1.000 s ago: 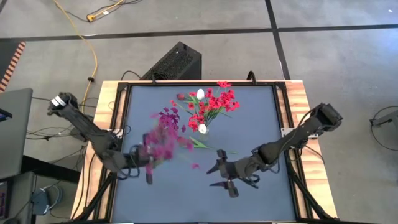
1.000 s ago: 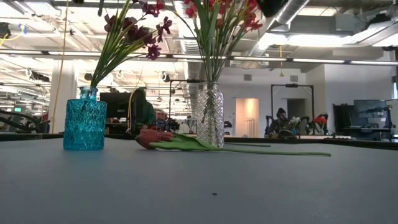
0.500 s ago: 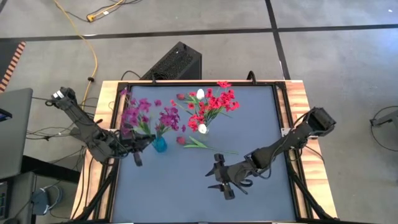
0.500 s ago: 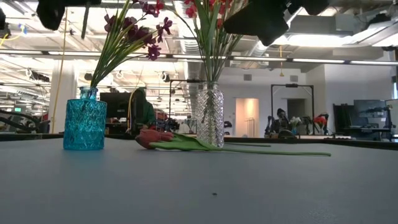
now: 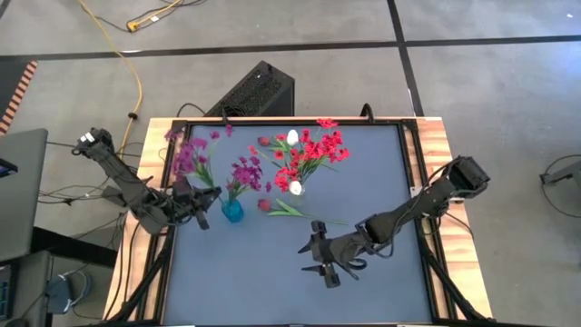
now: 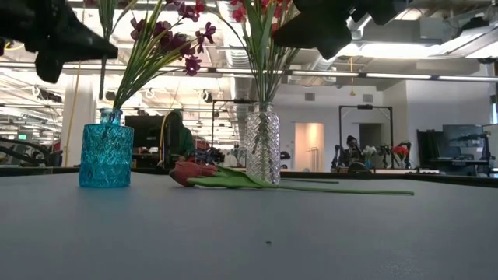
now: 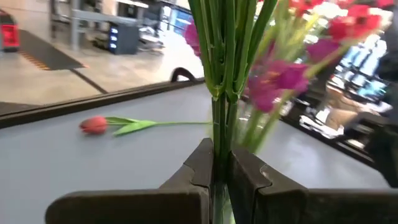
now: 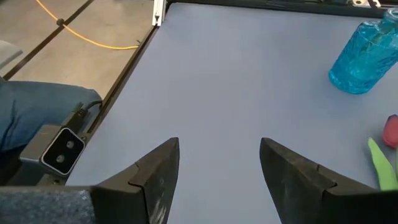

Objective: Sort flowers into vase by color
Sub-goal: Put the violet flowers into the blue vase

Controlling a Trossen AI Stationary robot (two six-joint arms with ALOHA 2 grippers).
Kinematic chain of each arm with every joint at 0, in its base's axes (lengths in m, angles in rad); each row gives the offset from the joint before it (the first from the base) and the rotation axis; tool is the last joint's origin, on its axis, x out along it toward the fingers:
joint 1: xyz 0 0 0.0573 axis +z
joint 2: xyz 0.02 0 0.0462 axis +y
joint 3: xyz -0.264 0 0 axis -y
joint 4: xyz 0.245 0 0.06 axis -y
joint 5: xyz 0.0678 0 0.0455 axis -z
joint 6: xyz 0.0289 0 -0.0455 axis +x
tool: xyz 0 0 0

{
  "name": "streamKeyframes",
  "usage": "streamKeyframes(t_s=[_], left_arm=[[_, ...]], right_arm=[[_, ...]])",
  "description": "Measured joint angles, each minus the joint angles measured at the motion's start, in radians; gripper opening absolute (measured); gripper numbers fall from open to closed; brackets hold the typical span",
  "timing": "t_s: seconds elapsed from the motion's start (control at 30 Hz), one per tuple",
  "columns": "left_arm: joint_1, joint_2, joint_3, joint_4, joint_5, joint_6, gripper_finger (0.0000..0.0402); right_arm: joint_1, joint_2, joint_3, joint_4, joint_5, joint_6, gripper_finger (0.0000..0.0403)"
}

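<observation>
Magenta sprig (image 5: 189, 156) pinched by stems in left gripper (image 5: 201, 202), at nine o'clock of blue vase (image 5: 232, 211), just beside it. Right gripper (image 5: 320, 259) spread wide, empty — waited at five o'clock. Tulip (image 5: 264, 205) lay on table (image 5: 272, 291). Advice: centre stem ends above vase mouth, lower straight — avoid snagging sprigs already inside.

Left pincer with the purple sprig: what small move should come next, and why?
Probably carry the sprig sideways until its stem end is over the blue vase, then lower it. The left pincer is shut on the stem beside that vase, which already holds purple blooms. The right pincer hangs open, apart from the tulip lying on the table.
</observation>
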Motion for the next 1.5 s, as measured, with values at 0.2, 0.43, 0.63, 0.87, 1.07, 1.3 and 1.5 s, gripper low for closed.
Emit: streamKeyframes(t_s=[0.2,0.43,0.63,0.87,1.07,1.3,1.5], left_arm=[[0.0,0.005,-0.029,0.003,-0.048,-0.075,0.001],[0.008,0.01,-0.06,0.029,-0.073,-0.136,0.001],[0.048,0.047,-0.063,0.051,-0.061,-0.161,0.001],[0.084,0.129,-0.063,0.087,-0.004,-0.157,0.001],[0.085,0.197,-0.063,0.092,-0.006,-0.146,0.001],[0.086,0.233,-0.066,0.092,0.026,-0.091,0.001],[0.086,0.234,-0.065,0.092,0.036,-0.067,0.001]], right_arm=[[-0.008,0.0,0.0,0.0,0.0,0.0,0.0248],[-0.02,0.0,0.0,0.0,-0.002,-0.007,0.0248],[-0.031,0.0,0.0,0.0,-0.003,-0.01,0.0248],[-0.033,0.0,0.0,0.0,-0.004,-0.01,0.0248],[-0.031,0.0,0.0,0.0,-0.004,-0.01,0.0248],[-0.031,0.0,0.0,0.0,-0.005,-0.01,0.0248],[-0.031,0.0,0.0,0.0,-0.005,-0.01,0.0248]])
